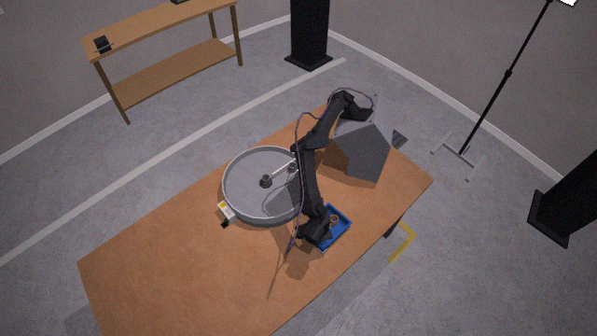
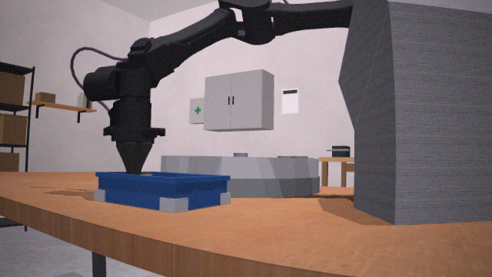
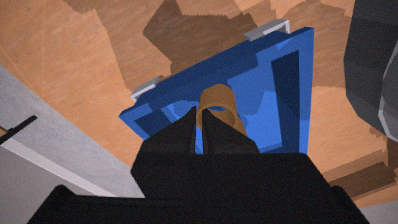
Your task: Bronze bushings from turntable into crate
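My gripper point(image 1: 327, 235) point(image 2: 133, 172) point(image 3: 199, 111) points down into the blue crate point(image 1: 343, 227) point(image 2: 138, 192) point(image 3: 305, 75). It is shut on the thin wall of a bronze bushing point(image 3: 218, 95), whose ring sits just right of the finger gap in the wrist view. The held bushing shows in the top view but is mostly hidden in the exterior view. On the grey turntable point(image 1: 242, 198) point(image 2: 196, 165) stand a dark grey bushing point(image 1: 292, 167), apparently steel, and a dark grey ring-topped piece point(image 1: 266, 181) near the middle. The arm hides the turntable's right side.
A white bar point(image 1: 282, 169) lies across part of the turntable. A small white box point(image 1: 227, 211) with a yellow patch sits at its lower left rim. The large grey pedestal point(image 1: 364, 151) point(image 2: 430, 115) stands behind the crate. The table edge runs close to the crate's outer side.
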Controlling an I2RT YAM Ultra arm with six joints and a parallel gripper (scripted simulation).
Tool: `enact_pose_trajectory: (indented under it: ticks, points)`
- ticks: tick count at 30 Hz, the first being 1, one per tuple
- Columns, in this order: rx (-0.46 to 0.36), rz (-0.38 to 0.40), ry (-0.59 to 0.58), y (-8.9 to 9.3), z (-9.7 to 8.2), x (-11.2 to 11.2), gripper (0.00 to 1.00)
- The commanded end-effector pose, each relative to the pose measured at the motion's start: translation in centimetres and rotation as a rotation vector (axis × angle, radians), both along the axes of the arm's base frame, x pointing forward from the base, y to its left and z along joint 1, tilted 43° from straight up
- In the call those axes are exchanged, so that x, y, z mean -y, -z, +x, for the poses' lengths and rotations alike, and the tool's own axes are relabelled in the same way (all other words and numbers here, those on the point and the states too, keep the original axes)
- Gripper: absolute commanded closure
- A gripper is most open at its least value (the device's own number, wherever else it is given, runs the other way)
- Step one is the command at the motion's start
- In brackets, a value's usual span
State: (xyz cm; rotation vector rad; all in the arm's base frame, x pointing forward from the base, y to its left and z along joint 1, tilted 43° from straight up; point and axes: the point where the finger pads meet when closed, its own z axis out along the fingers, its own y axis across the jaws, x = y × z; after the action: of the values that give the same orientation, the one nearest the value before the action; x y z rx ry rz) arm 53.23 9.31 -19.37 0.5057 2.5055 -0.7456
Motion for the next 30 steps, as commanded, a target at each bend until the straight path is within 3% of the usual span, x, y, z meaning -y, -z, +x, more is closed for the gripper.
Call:
enact_pose_trajectory:
  ticks: [1,20,21,30]
  points:
    - [0.046,0.012,-0.042,-1.86,1.05,-2.75,1.0]
    - [0.046,0.012,-0.042,-1.86,1.05,-2.75,1.0]
    - [0.046,0.012,-0.042,-1.86,1.05,-2.75,0.84]
    - [0.046,0.013,-0.042,-1.85,1.06,-2.77,0.84]
